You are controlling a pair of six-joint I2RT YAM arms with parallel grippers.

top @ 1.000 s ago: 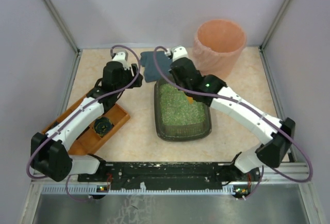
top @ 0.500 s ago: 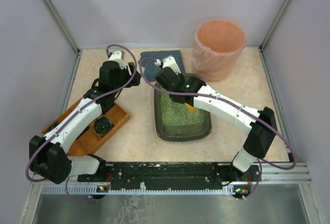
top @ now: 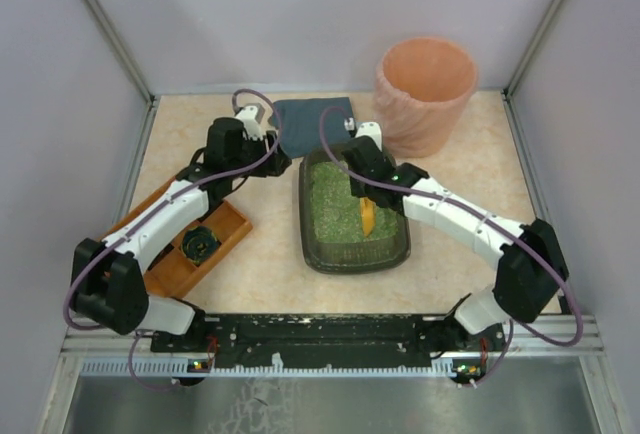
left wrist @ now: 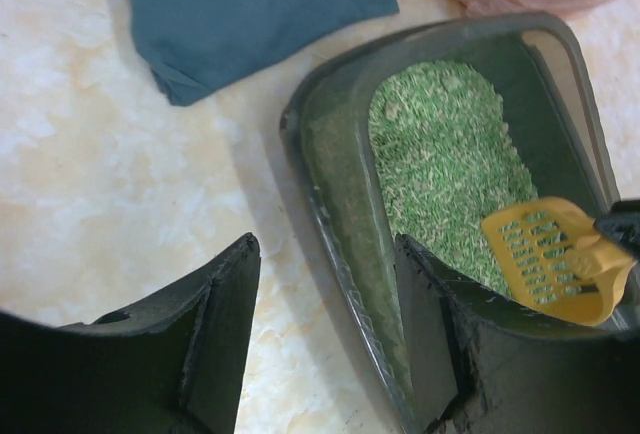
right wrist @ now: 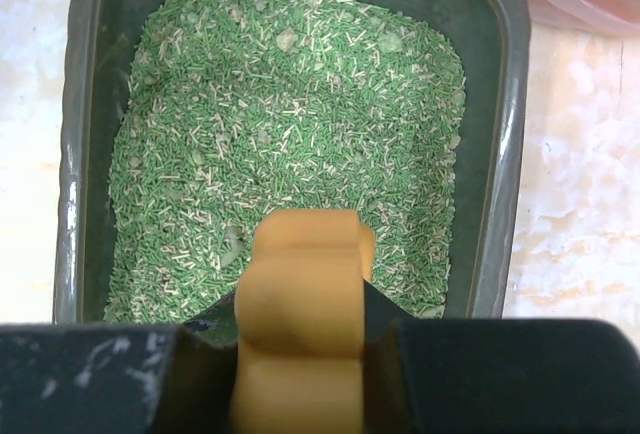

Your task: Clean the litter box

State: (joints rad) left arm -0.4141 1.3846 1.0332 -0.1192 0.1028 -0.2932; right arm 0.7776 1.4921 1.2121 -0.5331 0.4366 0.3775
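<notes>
We note the left gripper (left wrist: 325, 274), jaws apart and empty, at the left rim of the litter box (left wrist: 335, 169) at table centre, and the right gripper (right wrist: 300, 314) clamped on an orange scoop (left wrist: 550, 259) over its green litter.

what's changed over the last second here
The right gripper, shut on the yellow plastic scoop, lowered it over the litter in the dark grey-green plastic litter box. The open left gripper swung right toward the box's far left corner. Box, blue cloth, peach bin, wooden tray stayed put.
</notes>
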